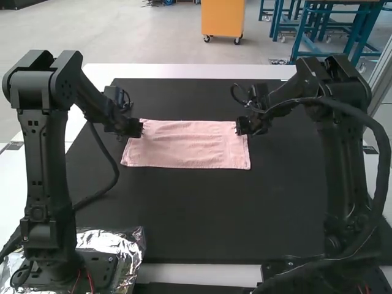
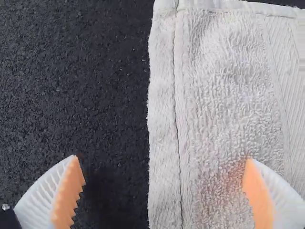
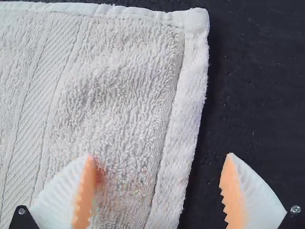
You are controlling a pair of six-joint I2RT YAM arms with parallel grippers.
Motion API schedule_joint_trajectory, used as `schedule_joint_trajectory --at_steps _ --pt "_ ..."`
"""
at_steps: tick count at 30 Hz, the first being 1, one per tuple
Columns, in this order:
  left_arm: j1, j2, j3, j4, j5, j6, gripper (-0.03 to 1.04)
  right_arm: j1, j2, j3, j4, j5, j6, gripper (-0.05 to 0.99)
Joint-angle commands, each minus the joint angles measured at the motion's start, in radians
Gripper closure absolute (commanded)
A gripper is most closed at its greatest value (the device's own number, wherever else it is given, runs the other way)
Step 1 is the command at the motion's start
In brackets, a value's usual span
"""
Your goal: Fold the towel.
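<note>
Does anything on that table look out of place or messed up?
Yes: a crumpled, shiny silver sheet, probably foil, lies around the foot of the left arm, untidy beside the plain dark mat. The pink towel lies flat, its left end slanting a little; nothing looks spilled or torn.

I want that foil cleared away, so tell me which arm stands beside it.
The left arm: crinkled silver foil lies at its base, while the right arm stands on the opposite side, away from the foil.
</note>
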Motion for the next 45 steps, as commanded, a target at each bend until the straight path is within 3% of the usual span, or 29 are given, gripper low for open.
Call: schedule_joint_trajectory --at_steps 1,11,19,27,36,45 --pt "0.014 0.071 0.021 0.022 -0.042 0.002 1.01 0.004 0.023 -0.019 -0.006 -0.047 -0.004 0.96" --pt "0.035 0.023 0.029 0.023 0.013 -0.003 0.99 0.001 -0.014 -0.002 -0.014 -0.066 0.013 0.96" --pt "0.078 -0.072 0.024 -0.018 0.040 0.045 0.99 -0.027 -0.101 -0.006 -0.063 -0.133 0.029 0.96" --pt "0.129 -0.164 -0.016 -0.083 0.132 0.049 0.99 -0.048 -0.221 -0.060 -0.104 -0.199 0.048 0.96" --pt "0.113 -0.250 -0.089 -0.115 0.151 0.049 0.99 -0.042 -0.330 -0.178 -0.123 -0.247 0.059 0.96" --pt "0.093 -0.362 -0.218 -0.084 0.149 0.049 0.99 -0.039 -0.453 -0.313 -0.123 -0.279 0.067 0.96"
